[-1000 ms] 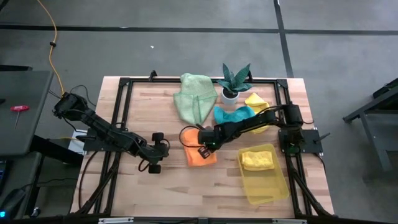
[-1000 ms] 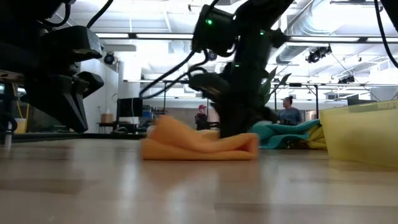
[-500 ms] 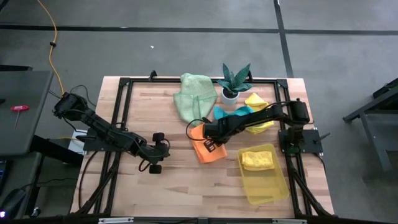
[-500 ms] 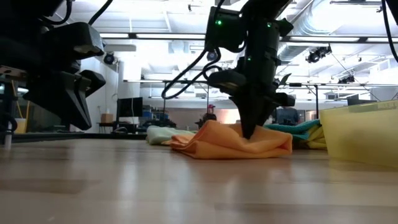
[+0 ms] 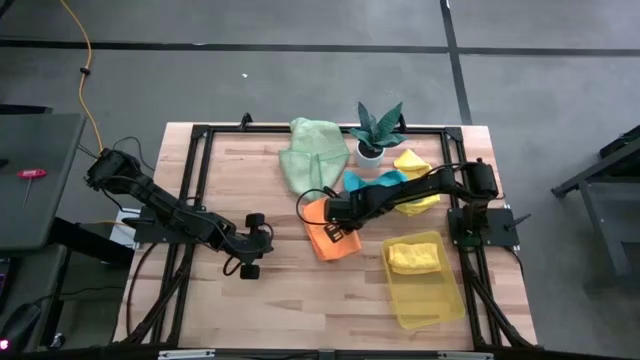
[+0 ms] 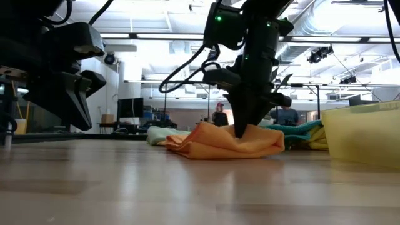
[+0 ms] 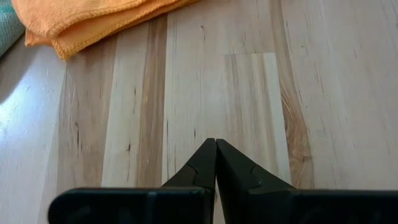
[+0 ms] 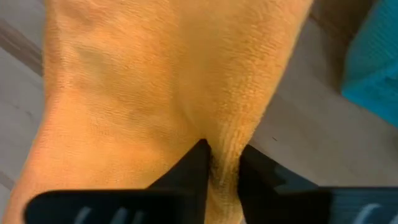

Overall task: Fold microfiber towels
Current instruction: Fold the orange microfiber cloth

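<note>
An orange microfiber towel (image 5: 335,236) lies bunched on the table's middle; it also shows in the low view (image 6: 219,144) and, farther off, in the left wrist view (image 7: 81,22). My right gripper (image 5: 334,222) stands over it, pointing down, shut on a ridge of the cloth (image 8: 222,155). My left gripper (image 5: 262,240) is shut and empty, low over bare wood to the towel's left (image 7: 216,142). A pale green towel (image 5: 312,155), a teal towel (image 5: 375,184) and a yellow towel (image 5: 412,165) lie crumpled near the far edge. My right gripper pinches a raised fold of the orange towel (image 8: 227,134) between its two fingers (image 8: 196,163). The fingers come from above, pointing down (image 6: 240,128). The towel lies on the table, heaped up toward the fingers, slack on both sides.
A translucent yellow tray (image 5: 432,295) at the right front holds a folded yellow towel (image 5: 413,256). A small green plant in a white pot (image 5: 376,130) stands at the far edge. A black frame (image 5: 195,135) runs along the table's sides. Bare wood lies at the near left.
My right gripper has risen a little, pulling the orange towel with it. The towel has slid a little rightward along the table and now heaps up under the fingers instead of lying as a low flat roll.
</note>
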### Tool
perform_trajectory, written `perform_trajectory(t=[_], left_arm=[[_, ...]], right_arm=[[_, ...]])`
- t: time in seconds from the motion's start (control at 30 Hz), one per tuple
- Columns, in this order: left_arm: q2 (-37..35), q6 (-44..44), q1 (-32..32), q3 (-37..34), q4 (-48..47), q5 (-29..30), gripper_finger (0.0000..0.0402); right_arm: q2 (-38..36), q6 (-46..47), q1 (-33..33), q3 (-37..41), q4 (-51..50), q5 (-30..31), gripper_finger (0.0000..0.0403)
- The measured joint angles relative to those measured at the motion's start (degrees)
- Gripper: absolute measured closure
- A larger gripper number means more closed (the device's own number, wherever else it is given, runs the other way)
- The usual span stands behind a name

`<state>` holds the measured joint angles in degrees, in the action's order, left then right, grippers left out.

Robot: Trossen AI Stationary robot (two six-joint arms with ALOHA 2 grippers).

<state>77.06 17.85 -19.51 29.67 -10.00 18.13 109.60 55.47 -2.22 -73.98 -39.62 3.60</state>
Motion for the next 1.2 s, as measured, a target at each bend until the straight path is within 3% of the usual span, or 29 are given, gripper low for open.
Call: perform_trajectory(t=[0.27, 0.43, 0.8, 0.93, 1.2], left_arm=[[0.0, 0.0, 0.0, 0.0, 0.0, 0.0, 0.0402], [0.0, 0.0, 0.0, 0.0, 0.1, 0.0, 0.0401], [0.0, 0.0, 0.0, 0.0, 0.2, -0.4, 0.0402], [0.0, 0.0, 0.0, 0.0, 0.4, -0.9, 0.0401], [0.0, 0.0, 0.0, 0.0, 0.4, -1.0, 0.0401]], right_arm=[[1.1, 0.7, 0.0, -0.1, -0.6, 0.7, 0.027], [1.2, 2.1, 0.6, -0.1, -4.5, 6.0, 0.0265], [1.2, 0.6, 1.2, -0.1, -3.7, 3.4, 0.0267], [1.2, 0.1, 1.2, -0.1, -3.9, 3.5, 0.0292], [1.2, -2.0, 1.7, -0.1, -4.6, 5.3, 0.0395]])
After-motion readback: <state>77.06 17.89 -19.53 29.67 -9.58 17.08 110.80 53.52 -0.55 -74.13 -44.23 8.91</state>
